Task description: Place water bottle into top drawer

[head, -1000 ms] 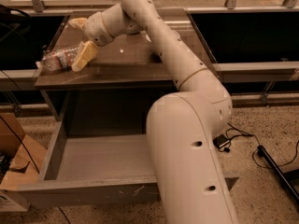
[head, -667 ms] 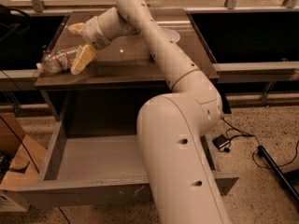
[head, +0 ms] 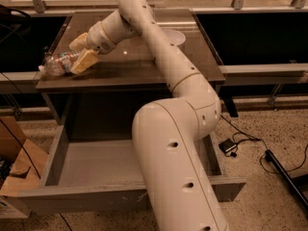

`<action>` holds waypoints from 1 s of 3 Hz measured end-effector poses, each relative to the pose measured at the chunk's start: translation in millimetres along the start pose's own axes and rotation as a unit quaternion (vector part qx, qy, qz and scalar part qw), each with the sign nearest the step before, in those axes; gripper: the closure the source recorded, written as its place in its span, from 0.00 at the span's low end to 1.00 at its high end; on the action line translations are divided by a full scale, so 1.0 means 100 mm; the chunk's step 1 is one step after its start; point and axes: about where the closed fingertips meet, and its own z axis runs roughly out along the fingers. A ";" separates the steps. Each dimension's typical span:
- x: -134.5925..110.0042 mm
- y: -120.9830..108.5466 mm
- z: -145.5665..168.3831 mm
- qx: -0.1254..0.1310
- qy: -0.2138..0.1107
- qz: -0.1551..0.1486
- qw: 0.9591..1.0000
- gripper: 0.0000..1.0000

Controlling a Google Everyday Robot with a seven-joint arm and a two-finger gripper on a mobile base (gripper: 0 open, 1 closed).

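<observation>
The hand [head: 74,57] is at the left end of the worktop [head: 144,66], set about the water bottle [head: 55,65]. The bottle lies on its side by the left edge. Whether the hand grips it cannot be told. The top drawer [head: 96,196] stands open below.

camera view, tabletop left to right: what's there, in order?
In order: clear ribbed plastic water bottle with white cap, lying on its side near the left edge → the hand, at the bottle's right end → white round bowl, far right and further back.
</observation>
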 end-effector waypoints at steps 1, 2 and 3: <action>-0.04 -0.01 -0.03 0.000 0.000 0.000 1.000 0.61; -0.13 -0.05 -0.44 0.042 0.011 0.002 0.999 0.84; -0.45 0.11 -1.15 0.103 0.006 -0.010 0.995 1.00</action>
